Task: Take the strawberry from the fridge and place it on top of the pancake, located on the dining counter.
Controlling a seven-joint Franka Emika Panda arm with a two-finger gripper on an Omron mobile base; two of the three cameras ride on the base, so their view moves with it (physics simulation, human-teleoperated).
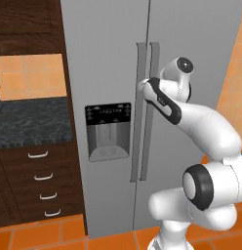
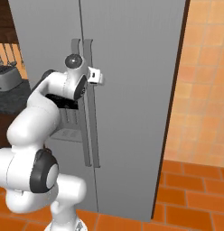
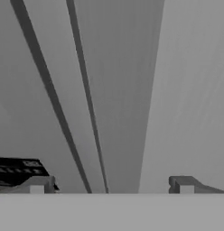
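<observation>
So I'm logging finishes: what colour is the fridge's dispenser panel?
Black, set in the grey fridge; the dispenser panel shows best in the left base view.

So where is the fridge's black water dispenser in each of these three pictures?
Left base view: the dispenser sits left of centre on the fridge, left of the handles.
Right base view: only its lower part peeks out at left, behind the white arm.
Hand view: a dark sliver at lower left, beside a pincer tip.
Shared landmark: the two long vertical handles.
</observation>
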